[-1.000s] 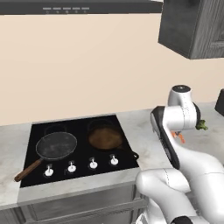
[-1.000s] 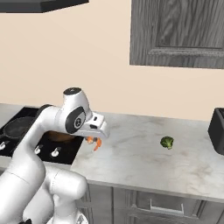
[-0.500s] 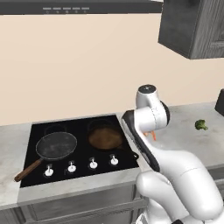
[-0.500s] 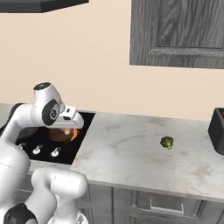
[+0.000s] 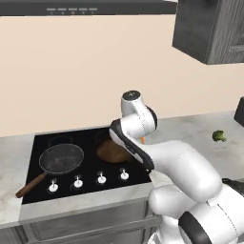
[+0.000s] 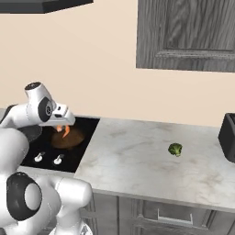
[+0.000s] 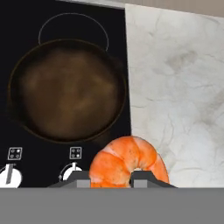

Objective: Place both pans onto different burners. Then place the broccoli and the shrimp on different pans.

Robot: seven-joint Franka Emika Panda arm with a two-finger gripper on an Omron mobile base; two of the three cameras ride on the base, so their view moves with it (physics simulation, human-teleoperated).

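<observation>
Orange shrimp [image 7: 129, 162] clamped in the end effector [image 7: 111, 178], now above the brown pan [image 7: 68, 90], off the counter [image 6: 151, 160].

Robot arm [image 5: 176, 167] is rendered in glossy white, built of rounded, bulbous link shells. Joints are marked by dark grey to black bands and discs; a large dark disc is seen on the near shoulder segment [image 6: 23, 202]. The wrist link [image 6: 39, 105] is capped with a small grey round top and a dark circular side cover. Two small dark grey finger tips [image 7: 83, 178] are seen, squared off. No cables can be made out, but small markings show on the wrist.
</observation>
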